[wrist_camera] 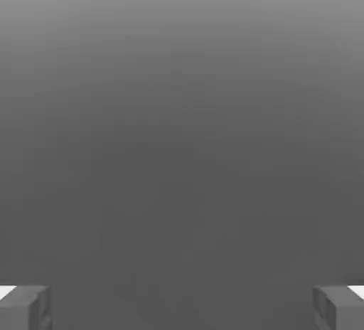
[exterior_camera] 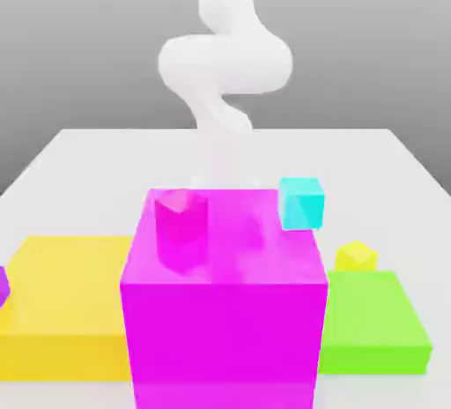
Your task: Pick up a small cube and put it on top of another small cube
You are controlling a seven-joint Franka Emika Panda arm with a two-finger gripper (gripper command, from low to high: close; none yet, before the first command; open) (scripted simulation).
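The pincer (wrist_camera: 182,307) is spread wide: in the hand view its two fingertips (wrist_camera: 25,307) sit at opposite edges with nothing between them, looking out over plain grey, so nothing is gripped yet. In the exterior view the white arm (exterior_camera: 225,63) rises behind a big magenta block (exterior_camera: 225,301), which stands in front of its lower end. A small magenta cube (exterior_camera: 181,218) seems to rest on or just behind that block's top; which, I cannot tell. The yellow cube (exterior_camera: 356,256) sits on the worktop (exterior_camera: 88,156) toward the exterior view's right, just behind a flat green slab (exterior_camera: 374,323) and free on its upper faces, which probably leaves it open to a grasp from above. The cyan cube (exterior_camera: 302,202) lies higher up, on top of the magenta block at its right edge, apart from the yellow one, and would serve as a base for stacking. A large yellow slab (exterior_camera: 62,310) lies at the exterior view's left, with a purple piece (exterior_camera: 3,286) at its edge. Judging by the spread fingers, the task is at its start, with the reach toward the yellow cube to come.
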